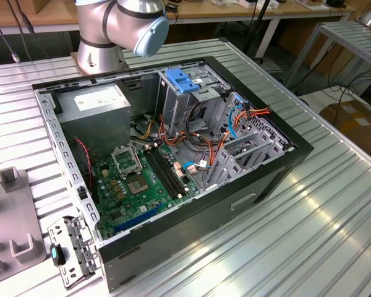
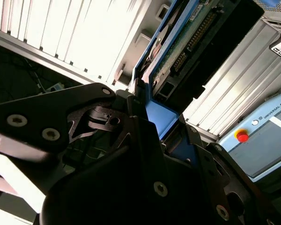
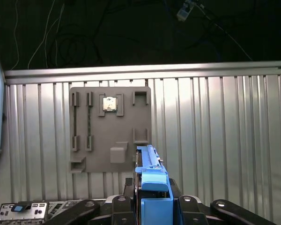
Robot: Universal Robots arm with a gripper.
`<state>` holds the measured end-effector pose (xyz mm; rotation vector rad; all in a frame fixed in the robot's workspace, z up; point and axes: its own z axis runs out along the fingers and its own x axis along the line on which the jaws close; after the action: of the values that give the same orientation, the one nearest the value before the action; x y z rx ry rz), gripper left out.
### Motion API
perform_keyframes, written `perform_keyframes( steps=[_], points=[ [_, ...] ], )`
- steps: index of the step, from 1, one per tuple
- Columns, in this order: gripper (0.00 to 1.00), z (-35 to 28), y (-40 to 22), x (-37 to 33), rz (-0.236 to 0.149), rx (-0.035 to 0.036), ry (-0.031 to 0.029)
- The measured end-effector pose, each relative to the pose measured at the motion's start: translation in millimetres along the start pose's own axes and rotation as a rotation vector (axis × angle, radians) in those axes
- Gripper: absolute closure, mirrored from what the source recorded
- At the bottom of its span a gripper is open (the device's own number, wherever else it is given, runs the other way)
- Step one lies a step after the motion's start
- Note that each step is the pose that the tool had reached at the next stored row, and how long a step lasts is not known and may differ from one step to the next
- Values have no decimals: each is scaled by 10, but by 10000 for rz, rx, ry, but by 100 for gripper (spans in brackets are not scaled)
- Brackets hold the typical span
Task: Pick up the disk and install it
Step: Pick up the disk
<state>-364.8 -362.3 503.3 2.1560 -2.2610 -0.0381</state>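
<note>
In the exterior view, an open computer case (image 1: 295, 150) lies on its side on a ribbed metal surface (image 1: 309, 241). The base of the arm (image 1: 114, 28) stands just behind it. Inside the case are a grey power supply (image 1: 96, 102), a green main board (image 1: 136, 182), and a metal cage (image 1: 191, 102) with a blue latch (image 1: 182, 80) on top. A grey holder plate (image 1: 12, 213) rests on the surface toward the exterior view's left.

In the second wrist view, the end effector (image 2: 160, 123) is clenched on the disk (image 2: 187, 44). Its black fingers (image 2: 131, 110) press against the blue frame on either side, and the disk's green underside and connectors reach away from the grip. A pale control pendant (image 2: 262, 140) with a red button lies beyond.

In the first wrist view, the disk (image 3: 151, 166) stands edge-on between the jaws of the end effector (image 3: 152, 190), its blue frame rising out of the grip. The surface (image 3: 225, 131) and the holder plate (image 3: 110, 129) lie beyond it, well apart from the disk.
</note>
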Motion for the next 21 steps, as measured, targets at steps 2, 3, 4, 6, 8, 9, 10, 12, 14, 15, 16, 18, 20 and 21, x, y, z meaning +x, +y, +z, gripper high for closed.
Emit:
perform_keyframes(
  steps=[2, 3, 4, 6, 8, 9, 10, 12, 14, 15, 16, 18, 20, 21],
  points=[
    [63, -1, -35, -1, 3, -1, 0],
    [63, -1, -53, -2, 4, -1, 0],
    [63, -2, -71, -3, 7, -2, 0],
    [63, -3, -93, -4, 9, -1, 0],
    [63, -4, -134, -6, 13, -3, 0],
    [63, -4, -144, -7, 14, -3, 0],
    [63, -5, -173, -8, 16, -3, 0],
    [63, -6, -202, -9, 19, -3, -1],
    [63, -7, -248, -12, 23, -4, -1],
    [63, -7, -258, -12, 24, -4, -1],
    [63, -8, -271, -13, 25, -5, 0],
    [63, -9, -303, -14, 28, -6, -1],
    [63, -10, -349, -17, 32, -6, -1],
    [63, -11, -361, -17, 33, -7, -1]
  ],
)
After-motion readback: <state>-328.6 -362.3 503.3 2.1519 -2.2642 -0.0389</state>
